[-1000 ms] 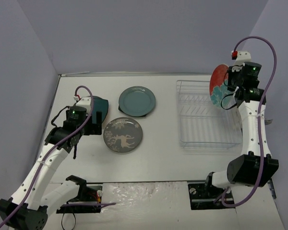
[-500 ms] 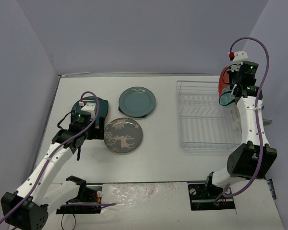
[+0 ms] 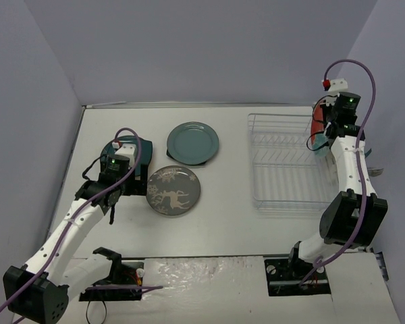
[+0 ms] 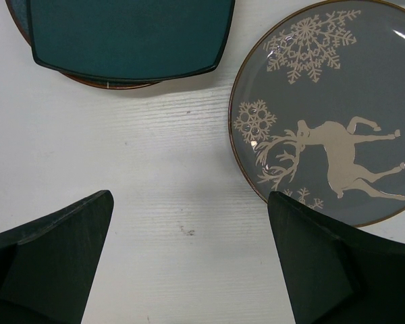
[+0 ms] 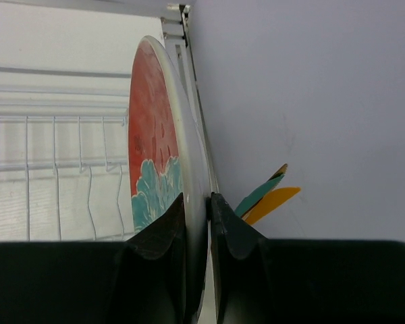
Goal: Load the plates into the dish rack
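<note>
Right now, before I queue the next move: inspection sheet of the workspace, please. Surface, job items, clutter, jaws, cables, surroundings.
Surface: white table, nothing spilled that I can see.
Job's things: white wire dish rack, rows look empty; red plate with teal flowers upright at its right end; dark teal squarish plate, grey round plate with a white deer and blue-teal round plate lie flat on the table.
Clutter: orange and teal tips beyond the red plate, unidentified.
Grippers: left gripper jaws wide, over bare table; right gripper jaws shut on the red plate's rim.
Cables: purple cable arcs over the right arm, another on the left.
Surroundings: lavender walls.
</note>
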Available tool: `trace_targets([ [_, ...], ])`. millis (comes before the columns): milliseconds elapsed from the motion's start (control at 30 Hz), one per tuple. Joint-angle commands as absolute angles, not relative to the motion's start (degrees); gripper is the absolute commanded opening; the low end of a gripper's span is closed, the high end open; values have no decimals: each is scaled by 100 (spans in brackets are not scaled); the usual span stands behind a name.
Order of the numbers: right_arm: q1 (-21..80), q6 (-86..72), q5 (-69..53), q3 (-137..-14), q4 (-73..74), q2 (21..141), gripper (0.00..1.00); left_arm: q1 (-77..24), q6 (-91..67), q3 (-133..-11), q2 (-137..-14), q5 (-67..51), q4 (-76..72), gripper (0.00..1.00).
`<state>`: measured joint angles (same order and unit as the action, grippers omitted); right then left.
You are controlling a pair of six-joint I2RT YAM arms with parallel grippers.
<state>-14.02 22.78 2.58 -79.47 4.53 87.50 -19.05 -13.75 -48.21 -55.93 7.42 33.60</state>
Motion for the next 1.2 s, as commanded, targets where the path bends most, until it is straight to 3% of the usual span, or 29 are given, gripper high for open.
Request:
trace_targets([
  [0, -1471, 2269, 257, -7991, -858, 8708, 0, -1881, -1301, -5063, -5604, 858, 3067, 97],
  [433, -1485, 1805, 54, -7579, -1137, 9059, 1, -1872, -1368, -5055, -5684, 897, 3148, 97],
  [700, -1477, 1383, -167, -7377, -1213, 8705, 53, -1872, -1909, -5141, -5753, 1007, 3405, 97],
  [867, -1469, 1136, -262, -7355, -1138, 8196, 66, -1872, -2295, -5232, -5792, 1064, 3567, 97],
  [933, -1459, 1040, -256, -7347, -1029, 7936, 81, -1861, -2482, -5244, -5781, 1080, 3628, 97],
  [1067, -1390, 506, -252, -7212, -875, 7296, 97, -1809, -3014, -5112, -5702, 1023, 3684, 97],
  [1167, -936, 21, -44, -6991, -830, 6754, 100, -1698, -3536, -4822, -5578, 803, 3534, 97],
])
